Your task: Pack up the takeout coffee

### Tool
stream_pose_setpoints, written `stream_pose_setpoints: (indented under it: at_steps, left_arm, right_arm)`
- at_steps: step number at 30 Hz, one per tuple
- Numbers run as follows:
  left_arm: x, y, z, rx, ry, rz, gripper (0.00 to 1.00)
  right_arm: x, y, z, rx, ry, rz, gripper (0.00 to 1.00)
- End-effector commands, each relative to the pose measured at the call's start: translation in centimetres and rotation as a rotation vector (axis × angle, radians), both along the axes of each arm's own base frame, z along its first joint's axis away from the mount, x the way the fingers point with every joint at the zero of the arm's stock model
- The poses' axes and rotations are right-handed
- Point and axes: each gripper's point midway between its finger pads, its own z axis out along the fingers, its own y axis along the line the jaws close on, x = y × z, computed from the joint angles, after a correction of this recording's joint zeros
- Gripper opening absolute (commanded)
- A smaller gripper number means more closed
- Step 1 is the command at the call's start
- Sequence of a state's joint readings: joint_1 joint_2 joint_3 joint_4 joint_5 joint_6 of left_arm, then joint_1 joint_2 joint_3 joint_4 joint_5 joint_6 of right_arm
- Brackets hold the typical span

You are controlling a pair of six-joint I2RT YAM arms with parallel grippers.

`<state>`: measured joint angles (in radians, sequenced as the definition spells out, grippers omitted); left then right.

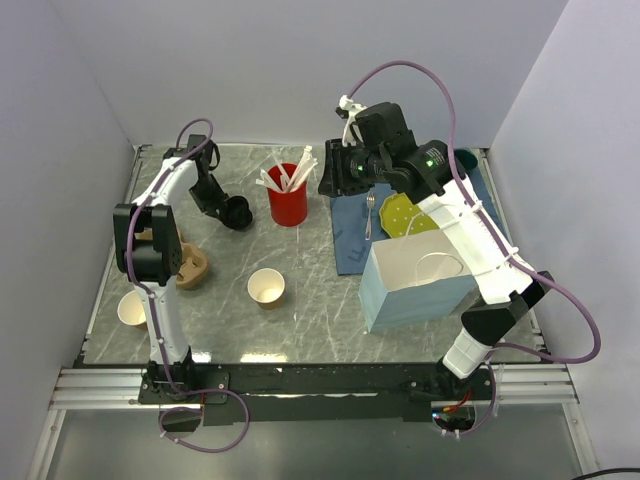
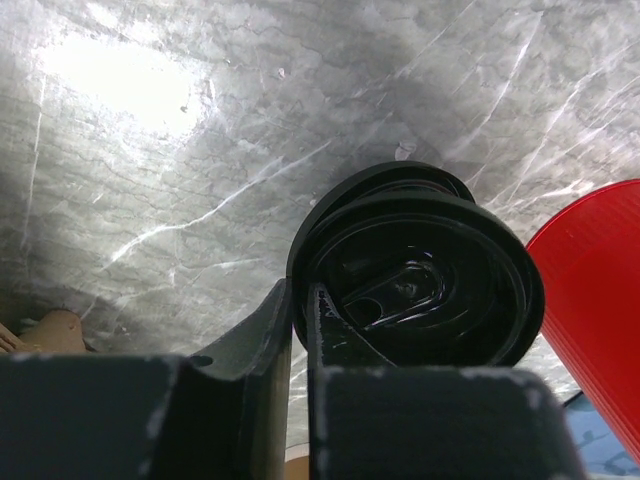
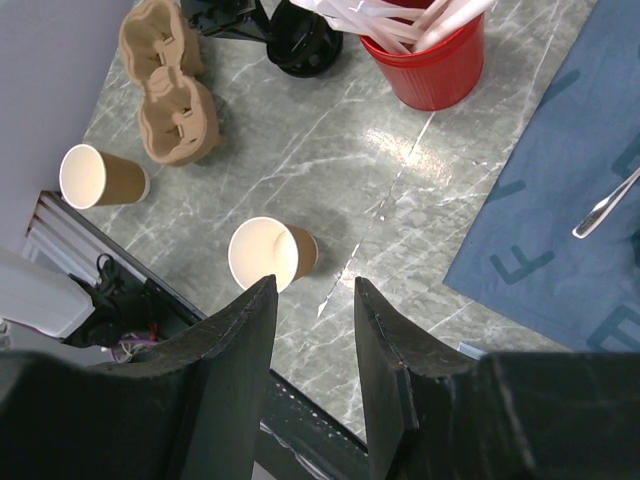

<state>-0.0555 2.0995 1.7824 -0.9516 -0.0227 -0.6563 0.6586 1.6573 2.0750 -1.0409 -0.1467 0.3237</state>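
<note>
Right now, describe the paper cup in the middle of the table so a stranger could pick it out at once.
Start at the red cup of white utensils at the back of the grey marble table, then come straight toward the near edge. There stands a lidless brown paper cup, white inside. Unlike its twin at the left edge, it stands alone, nearer the blue bag.

glossy black plastic lid (image 2: 420, 290), polished grey marbled counter (image 2: 150, 150), ribbed red plastic cup (image 2: 600, 290), matt brown paper cup (image 3: 272, 255)
</note>
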Motion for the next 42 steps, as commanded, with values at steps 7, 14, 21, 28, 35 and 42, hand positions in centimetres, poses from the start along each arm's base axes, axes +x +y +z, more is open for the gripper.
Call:
stream_pose_setpoints:
  at_steps: [7, 14, 21, 28, 35, 42]
  left_arm:
    - [0.7, -0.3, 2.2, 0.001, -0.061, -0.046, 0.32]
    - [2.0, -4.6, 6.0, 0.048, -0.255, -0.26, 0.41]
    - [1.0, -3.3, 3.3, 0.14, -0.139, -0.176, 0.41]
    - [2.1, -1.5, 3.4, 0.148, -0.154, -0.126, 0.39]
    - [2.6, -0.8, 1.3, 0.154, -0.122, -0.148, 0.37]
    - [2.3, 0.4, 0.4, 0.191, -0.089, -0.158, 0.37]
  right_arm:
    - [-0.5, -0.1, 2.0, 0.035, -0.056, 0.009, 0.45]
    - [-0.8, 0.1, 2.0, 0.041, -0.051, 0.017, 0.45]
    - [-1.1, -0.2, 2.1, 0.036, -0.057, 0.009, 0.44]
    - [-1.4, -0.6, 2.0, 0.026, -0.058, 0.003, 0.44]
    - [-1.5, -0.7, 2.2, 0.022, -0.06, 0.001, 0.44]
    - [-1.2, -0.6, 2.1, 0.021, -0.057, -0.002, 0.44]
